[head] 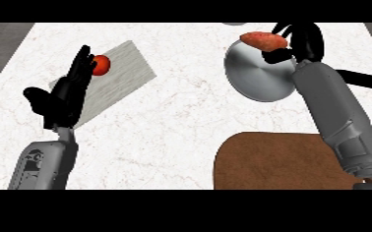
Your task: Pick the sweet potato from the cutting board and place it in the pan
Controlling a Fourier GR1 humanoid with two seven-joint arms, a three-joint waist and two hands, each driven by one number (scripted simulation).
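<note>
Sweet potato (pixel 263 40), orange-brown and oblong, in curled right hand (pixel 296 42) above pan (pixel 256 76).

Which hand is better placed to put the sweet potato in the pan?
The right hand: it already holds the sweet potato over the pan's far rim. The left hand holds a red tomato, far off by the grey board.

White marble-look counter top (pixel 189 108) with faint reddish veining fills most of the view, lit evenly, a darker grey strip of floor or wall (pixel 11 42) showing past its far left corner and another sliver of grey at the far right edge.
</note>
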